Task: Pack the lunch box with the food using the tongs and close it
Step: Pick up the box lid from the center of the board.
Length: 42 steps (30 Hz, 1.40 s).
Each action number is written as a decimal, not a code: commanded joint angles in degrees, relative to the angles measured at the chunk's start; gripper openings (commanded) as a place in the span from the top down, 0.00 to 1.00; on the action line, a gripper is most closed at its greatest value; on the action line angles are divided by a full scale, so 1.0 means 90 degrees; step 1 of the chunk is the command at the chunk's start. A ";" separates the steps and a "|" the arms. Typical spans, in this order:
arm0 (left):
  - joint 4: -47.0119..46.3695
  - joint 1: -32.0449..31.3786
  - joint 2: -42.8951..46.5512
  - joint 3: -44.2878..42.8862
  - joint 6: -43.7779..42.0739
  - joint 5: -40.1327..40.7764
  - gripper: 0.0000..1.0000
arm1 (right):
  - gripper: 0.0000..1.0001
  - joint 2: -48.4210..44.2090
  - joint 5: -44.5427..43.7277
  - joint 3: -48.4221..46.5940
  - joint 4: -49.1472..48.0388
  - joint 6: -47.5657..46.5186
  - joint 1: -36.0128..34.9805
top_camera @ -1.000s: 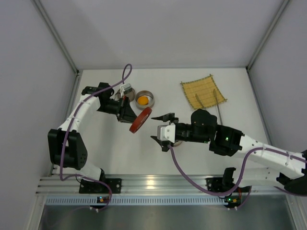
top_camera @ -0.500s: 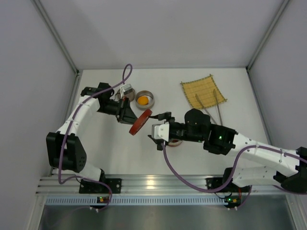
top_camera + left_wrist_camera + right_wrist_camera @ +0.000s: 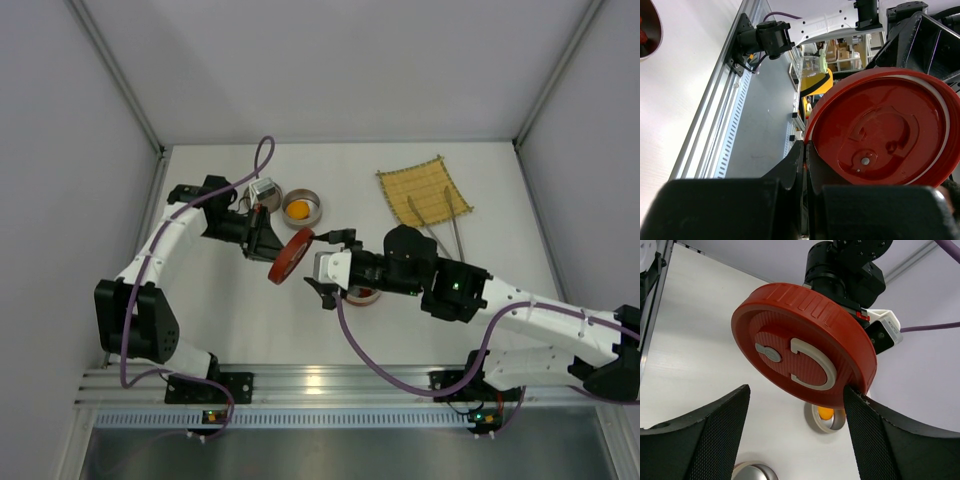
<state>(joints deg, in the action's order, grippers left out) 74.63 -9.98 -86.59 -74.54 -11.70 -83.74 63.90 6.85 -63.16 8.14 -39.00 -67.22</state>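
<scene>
My left gripper (image 3: 276, 250) is shut on the rim of the lunch box's red lid (image 3: 291, 254), holding it tilted above the table. In the left wrist view the lid (image 3: 884, 131) shows its underside beside the pinched jaws (image 3: 806, 146). My right gripper (image 3: 328, 266) is open right next to the lid; in its wrist view the lid (image 3: 800, 347) hangs between the spread fingers, the right finger (image 3: 875, 430) touching its rim. An orange food piece (image 3: 298, 209) lies in a steel bowl (image 3: 315, 199). The tongs (image 3: 457, 228) lie by the bamboo mat (image 3: 424, 188).
A second steel bowl (image 3: 362, 295) with dark red pieces sits mostly hidden under my right wrist; the left wrist view shows it at the top left corner (image 3: 650, 27). The right wrist view shows a steel rim (image 3: 752, 471) at the bottom edge. Which bowl is the lunch box I cannot tell.
My right arm has moved left up to the lid, and its jaws have spread wider. The left gripper has kept its hold and shifted the lid slightly away from the orange piece's bowl.
</scene>
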 commanded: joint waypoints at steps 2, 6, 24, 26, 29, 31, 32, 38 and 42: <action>-0.0089 -0.0034 0.0129 0.0001 -0.0096 -0.1330 1.00 | 0.25 -0.0059 0.0419 -0.0483 -0.0339 0.0086 0.0018; -0.0079 -0.0034 0.0119 0.0031 -0.0125 -0.1330 1.00 | 0.25 -0.0030 0.0635 -0.0415 -0.0211 0.0008 -0.0031; 0.0057 -0.0210 0.0217 -0.0048 -0.0524 -0.1067 1.00 | 0.49 0.0224 0.1865 -0.0893 0.1496 -0.0607 -0.0129; 0.0359 -0.0210 0.0158 -0.0067 -0.0788 -0.0892 1.00 | 0.55 0.0146 0.1914 -0.0873 0.1955 -0.0861 -0.0129; 0.0672 -0.0219 0.0070 -0.0155 -0.1199 -0.0744 1.00 | 0.60 0.0020 0.1963 -0.0805 0.2444 -0.1056 -0.0129; 0.0809 -0.0219 0.0012 -0.0242 -0.1414 -0.0724 1.00 | 0.62 -0.0049 0.2031 -0.0747 0.2639 -0.1144 -0.0129; 0.0916 -0.0219 -0.0056 -0.0340 -0.1472 -0.0715 1.00 | 0.63 -0.0068 0.2041 -0.0746 0.2785 -0.1154 -0.0138; 0.1093 -0.0229 -0.0135 -0.0458 -0.1620 -0.0978 1.00 | 0.65 -0.0175 0.1798 -0.0552 0.2681 -0.1135 -0.0129; 0.0401 -0.0229 0.0001 -0.0117 -0.0859 -0.1319 1.00 | 0.63 -0.0546 0.1038 -0.0161 0.1346 -0.0658 -0.0138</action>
<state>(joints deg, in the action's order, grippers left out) 76.34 -11.79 -87.92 -76.75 -21.56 -82.81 62.35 20.12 -65.73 29.12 -47.35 -67.51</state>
